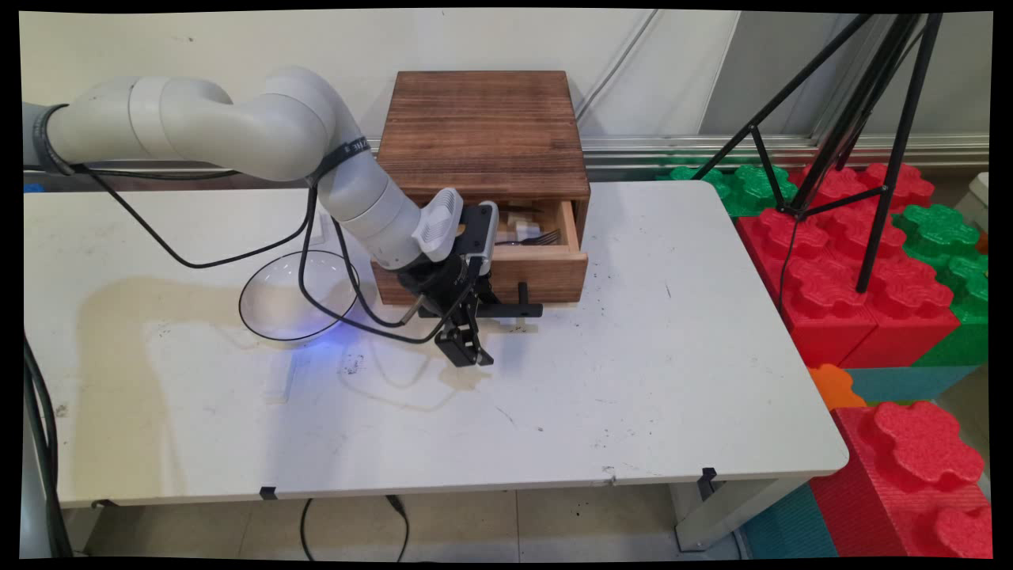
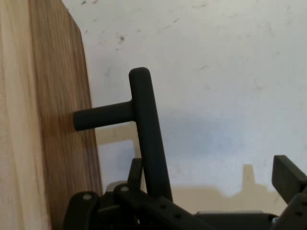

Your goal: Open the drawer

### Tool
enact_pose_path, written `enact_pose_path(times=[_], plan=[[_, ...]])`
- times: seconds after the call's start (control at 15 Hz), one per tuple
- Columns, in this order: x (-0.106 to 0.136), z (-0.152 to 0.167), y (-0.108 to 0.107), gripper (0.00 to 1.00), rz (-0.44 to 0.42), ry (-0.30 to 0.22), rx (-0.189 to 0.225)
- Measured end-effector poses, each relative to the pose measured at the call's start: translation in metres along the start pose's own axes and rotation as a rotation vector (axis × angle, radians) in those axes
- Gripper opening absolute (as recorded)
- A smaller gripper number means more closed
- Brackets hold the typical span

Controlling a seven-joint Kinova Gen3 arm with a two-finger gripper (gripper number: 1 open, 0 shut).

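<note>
Low over the table, black two-finger gripper (image 1: 473,336) (image 2: 211,173), jaws released and spread wide, clamping nothing. Between the fingers (image 2: 288,175), against the one on the drawer's side and well apart from the other, the black T-shaped handle (image 1: 514,310) (image 2: 146,124): crossbar running down into the linkage in the hand view, short stem joining it to the wood. Contact between that nearer finger and the bar to be made out in the hand view.

Behind the handle, wooden drawer front (image 1: 546,277) (image 2: 57,120), belonging to a drawer standing partway out of a dark wooden box (image 1: 483,134) at the table's far edge. Inside the exposed part of the drawer, metal forks (image 1: 538,236) and some pale items too small to name.

Beside the box, toward the arm's side and just apart from the gripper, a clear glass bowl (image 1: 297,297), upright, with black cables hanging across it. Beneath everything, the white table (image 1: 633,396) (image 2: 216,57), scuffed and stained. Beyond the table's other end, on the floor, a black tripod (image 1: 863,158) set among red and green foam blocks (image 1: 870,285).
</note>
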Motion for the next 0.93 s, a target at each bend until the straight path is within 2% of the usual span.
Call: enact_pose_path(times=[0.93], plan=[[0.008, -0.008, 0.057, 1.0, 0.007, 0.012, -0.043]])
